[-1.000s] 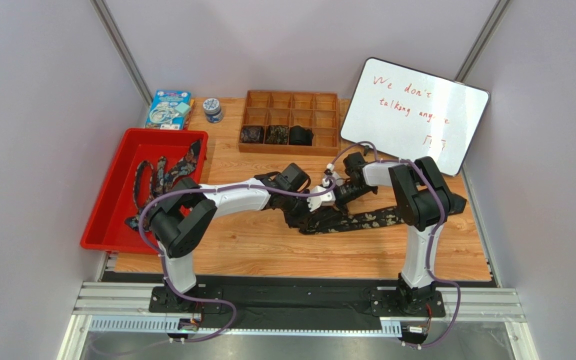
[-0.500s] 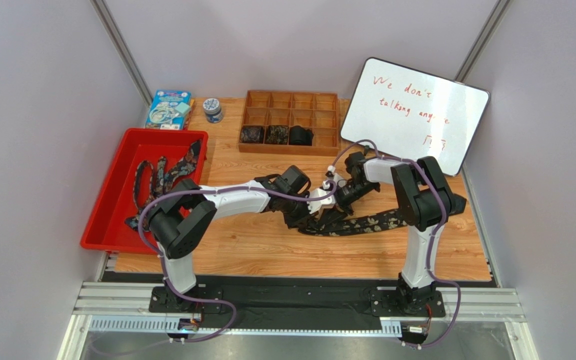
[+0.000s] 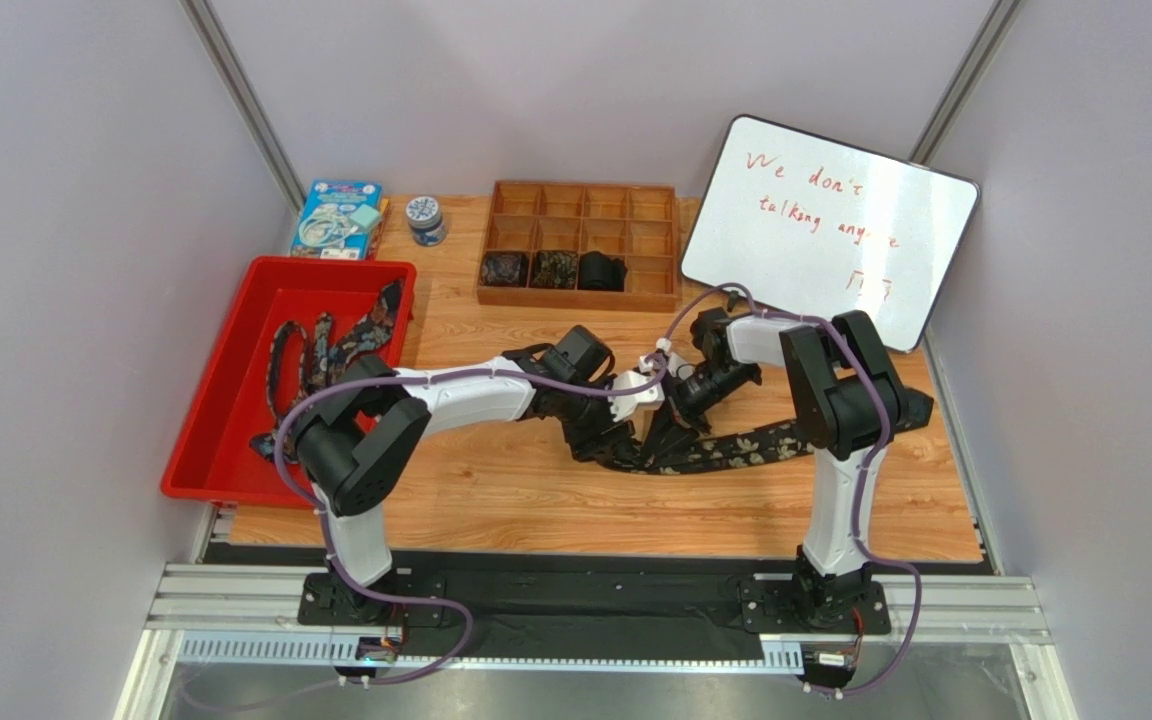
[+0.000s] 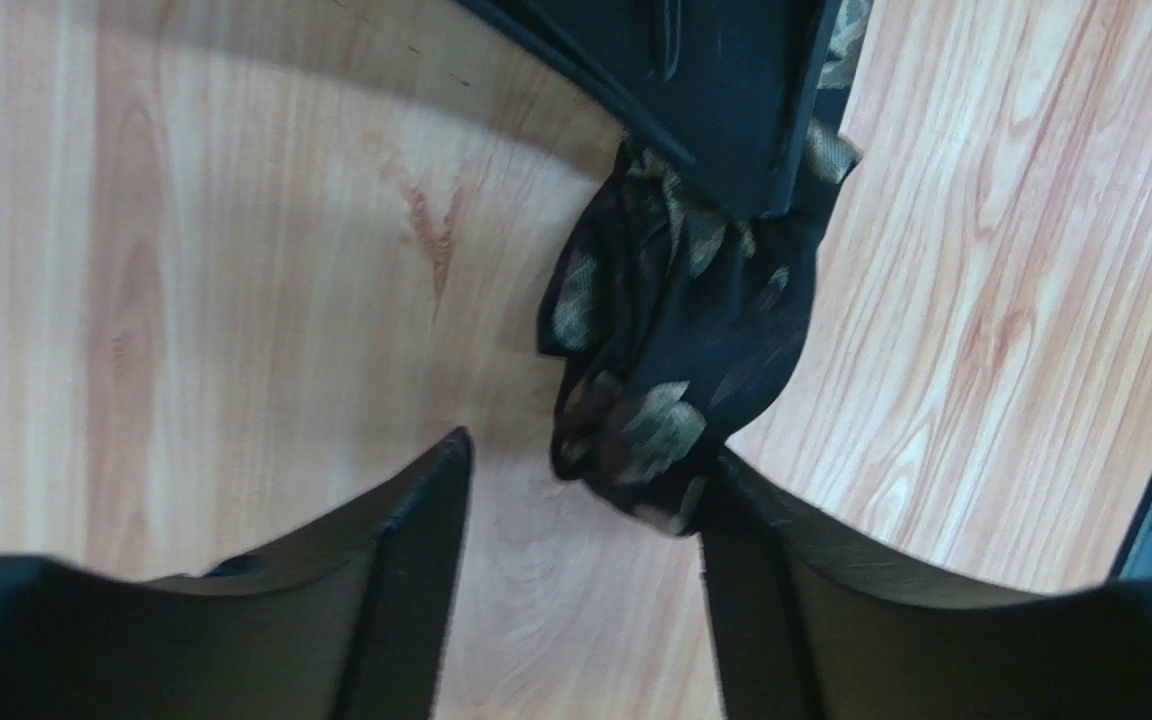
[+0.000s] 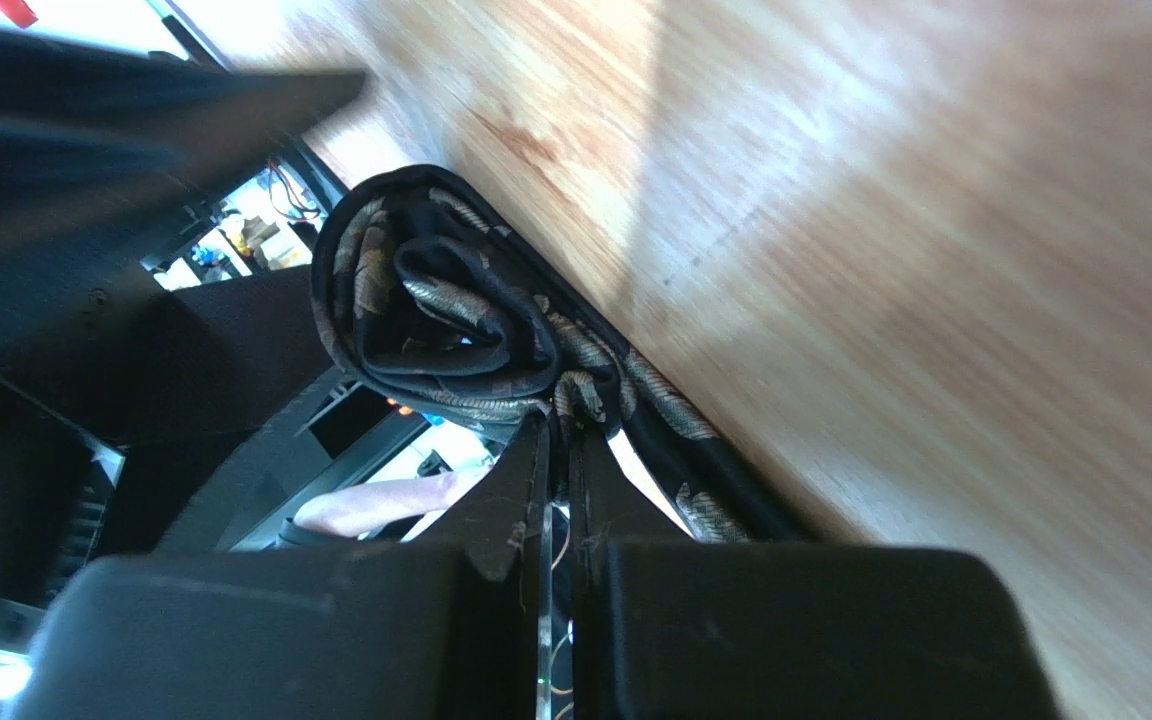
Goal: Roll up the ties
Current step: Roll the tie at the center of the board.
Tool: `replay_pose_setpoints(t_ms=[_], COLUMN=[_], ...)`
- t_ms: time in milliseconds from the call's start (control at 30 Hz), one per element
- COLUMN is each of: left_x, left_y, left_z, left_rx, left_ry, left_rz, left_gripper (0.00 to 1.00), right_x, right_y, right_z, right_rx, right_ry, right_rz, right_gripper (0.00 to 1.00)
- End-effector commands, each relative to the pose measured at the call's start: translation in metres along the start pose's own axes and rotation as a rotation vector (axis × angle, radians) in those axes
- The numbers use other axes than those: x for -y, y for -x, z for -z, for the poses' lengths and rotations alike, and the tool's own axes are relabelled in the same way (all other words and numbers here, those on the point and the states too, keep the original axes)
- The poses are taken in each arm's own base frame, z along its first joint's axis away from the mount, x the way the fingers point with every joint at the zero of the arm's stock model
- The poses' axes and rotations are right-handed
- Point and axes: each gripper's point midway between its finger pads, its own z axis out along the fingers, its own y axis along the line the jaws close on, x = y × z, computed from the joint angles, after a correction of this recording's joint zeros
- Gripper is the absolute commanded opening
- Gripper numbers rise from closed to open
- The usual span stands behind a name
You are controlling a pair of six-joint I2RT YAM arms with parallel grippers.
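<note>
Holding nothing with left gripper [image 4: 585, 503], jaws parted around rolled tie [image 4: 672, 345] end, middle of table [image 3: 537, 503]. Pinching roll's edge with right gripper [image 5: 555, 458], fully closed. 1 tail lying rightward.

Lab test booth: grey partition walls [image 3: 71, 225], aluminium mounting rail [image 3: 222, 602], whiteboard [image 3: 830, 225].

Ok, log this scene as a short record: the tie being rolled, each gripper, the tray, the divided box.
tie: one end coiled, tail lying on the table
right gripper: shut on the tie at its coiled end
left gripper: open, the coiled end between its fingers
red tray: loose ties inside
divided wooden box: three rolled ties in the near row
</note>
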Motion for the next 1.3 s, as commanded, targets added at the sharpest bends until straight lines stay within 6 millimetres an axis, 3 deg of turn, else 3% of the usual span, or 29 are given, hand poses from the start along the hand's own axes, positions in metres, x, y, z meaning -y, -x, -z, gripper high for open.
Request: replay_pose_setpoints(t_ms=[0,67,267,367,567,767,867,1000,1067,1267], left_x=[0.003,0.004,0.01,0.022,0.026,0.017,0.009,0.007,0.009,0.019], left_y=[0.031,0.046,0.057,0.052,0.037,0.012,0.001,-0.007,-0.012,-0.013], left_z=[0.023,0.023,0.001,-0.01,-0.03,-0.037,-0.038,-0.029,-0.023,-0.019], left_rx=[0.151,0.18,0.141,0.092,0.007,-0.083,-0.128,-0.146,-0.147,-0.132], left_ry=[-0.015,-0.02,-0.044,-0.094,-0.078,-0.041,-0.005,-0.005,-0.016,-0.076], left_rz=[-0.104,-0.146,-0.244,-0.267,-0.302,-0.304,-0.317,-0.327,-0.342,-0.387], left_gripper=[0.8,0.82,0.83,0.84,0.84,0.59,0.35,0.19,0.16,0.09], right_x=[0.019,0.018,0.017,0.015,0.009,-0.003,-0.011,-0.023,-0.026,-0.005], right_y=[0.004,0.006,0.011,0.012,0.016,0.019,0.022,0.027,0.03,0.041], right_z=[-0.003,-0.004,-0.003,-0.004,-0.002,0.002,0.006,0.014,0.017,0.013], right_rx=[0.0,0.005,0.02,0.024,0.038,0.054,0.065,0.09,0.105,0.115], right_ry=[-0.078,-0.073,-0.069,-0.062,-0.039,-0.003,0.016,0.036,0.034,-0.04], right_rz=[0.009,0.007,0.011,0.007,0.02,0.032,0.041,0.051,0.062,0.058], right_gripper=[0.0,0.0,0.0,0.0,0.0,0.0,0.0,0.0,0.0,0.0])
